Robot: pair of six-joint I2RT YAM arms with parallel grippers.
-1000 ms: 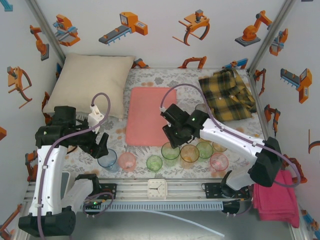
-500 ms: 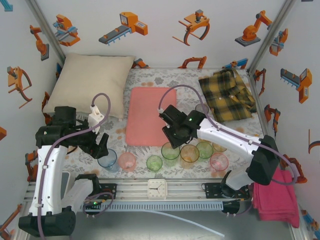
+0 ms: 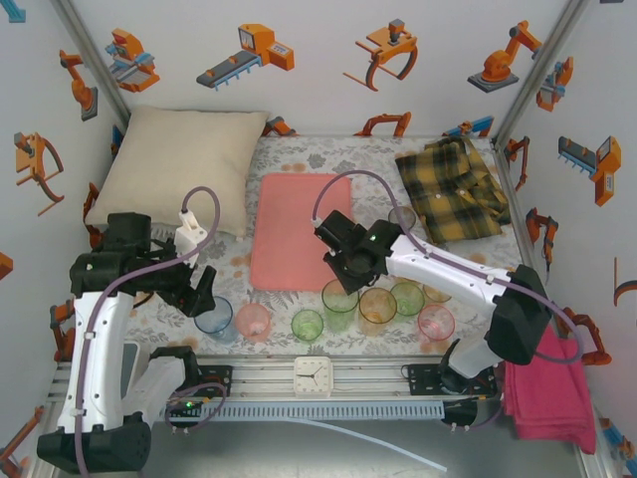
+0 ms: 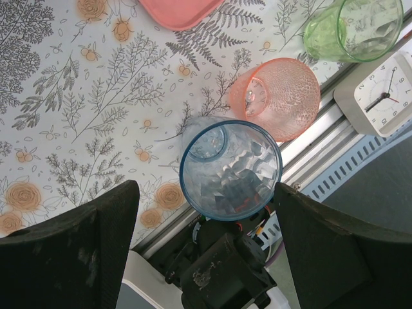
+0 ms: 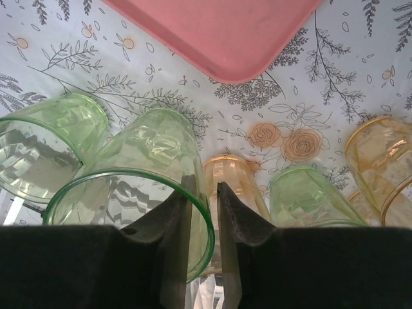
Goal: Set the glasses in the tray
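Once my right tool (image 5: pixel 203 193) has squeezed shut on the green glass (image 5: pixel 148 161) rim, I can carry it to the tray (image 5: pixel 219 26) up top.

Bright, even light from above; only faint soft shadows beside the glasses (image 3: pixel 378 305); tiny white glints on the green glass (image 5: pixel 129 187) rim; sharp from overhead; dark, blurry fingers (image 5: pixel 168 257) up close; bent, wavy shapes through glass.

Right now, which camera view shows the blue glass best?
The left wrist view: the blue glass appears whole, rim up, framed by the open left gripper. The top external view shows the glass small, beside that gripper.
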